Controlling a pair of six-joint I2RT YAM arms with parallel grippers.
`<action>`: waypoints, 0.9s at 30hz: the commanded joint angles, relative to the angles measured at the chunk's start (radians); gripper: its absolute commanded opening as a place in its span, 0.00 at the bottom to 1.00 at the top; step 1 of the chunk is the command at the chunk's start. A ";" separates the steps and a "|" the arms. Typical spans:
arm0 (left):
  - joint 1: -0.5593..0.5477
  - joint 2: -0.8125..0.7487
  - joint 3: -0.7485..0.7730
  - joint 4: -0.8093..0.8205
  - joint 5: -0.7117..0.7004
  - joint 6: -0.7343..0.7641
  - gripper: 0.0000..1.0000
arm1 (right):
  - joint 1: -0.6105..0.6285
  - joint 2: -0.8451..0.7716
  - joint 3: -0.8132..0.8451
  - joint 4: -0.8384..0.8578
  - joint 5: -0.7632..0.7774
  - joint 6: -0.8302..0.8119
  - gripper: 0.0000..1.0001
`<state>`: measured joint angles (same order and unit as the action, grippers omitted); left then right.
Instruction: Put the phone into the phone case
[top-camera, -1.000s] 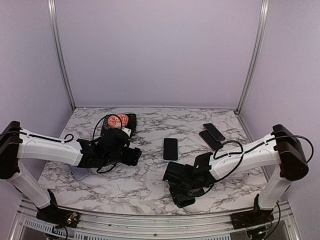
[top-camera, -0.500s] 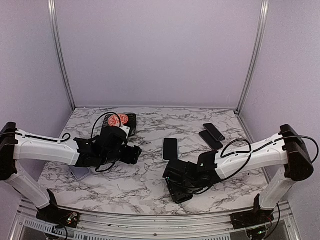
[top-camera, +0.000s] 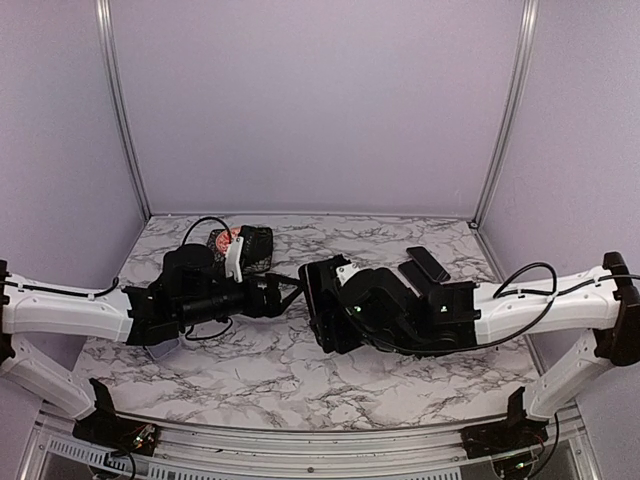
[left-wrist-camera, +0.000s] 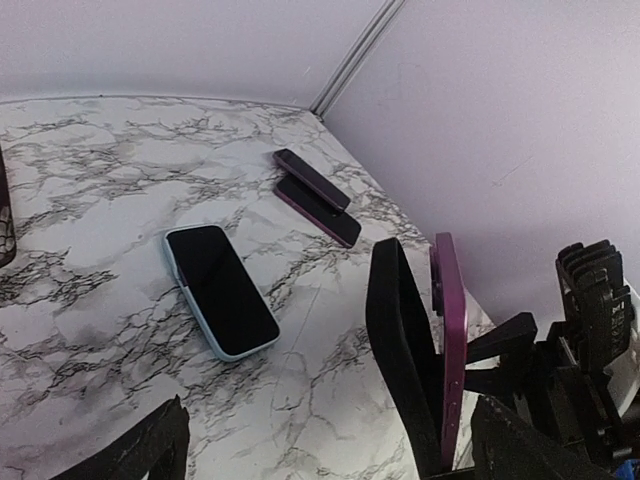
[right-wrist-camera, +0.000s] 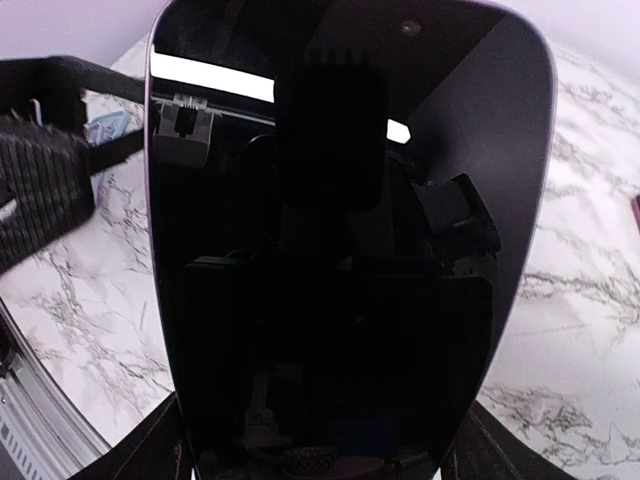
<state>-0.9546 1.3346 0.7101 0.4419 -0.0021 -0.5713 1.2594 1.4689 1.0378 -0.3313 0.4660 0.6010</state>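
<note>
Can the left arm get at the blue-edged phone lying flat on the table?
Probably yes: the left gripper is open and the blue-edged phone lies unobstructed ahead; the purple-edged phone in the right gripper stands aside.

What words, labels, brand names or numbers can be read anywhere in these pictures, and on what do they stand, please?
None is readable.
The held phone: dark screen, reflections only.
The light-blue-edged phone on the table: blank screen.
The two dark flat items: no marks visible.
</note>
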 joint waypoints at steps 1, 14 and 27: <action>0.004 -0.011 -0.060 0.312 0.114 -0.105 0.99 | 0.008 -0.011 0.081 0.210 0.058 -0.132 0.23; -0.007 -0.023 -0.102 0.429 0.055 -0.024 0.60 | 0.016 0.041 0.133 0.259 0.007 -0.225 0.23; -0.021 0.026 -0.070 0.427 0.066 0.018 0.41 | 0.018 0.042 0.136 0.241 0.025 -0.244 0.22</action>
<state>-0.9680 1.3510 0.6067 0.8337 0.0704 -0.5880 1.2690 1.5227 1.1168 -0.1497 0.4736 0.3775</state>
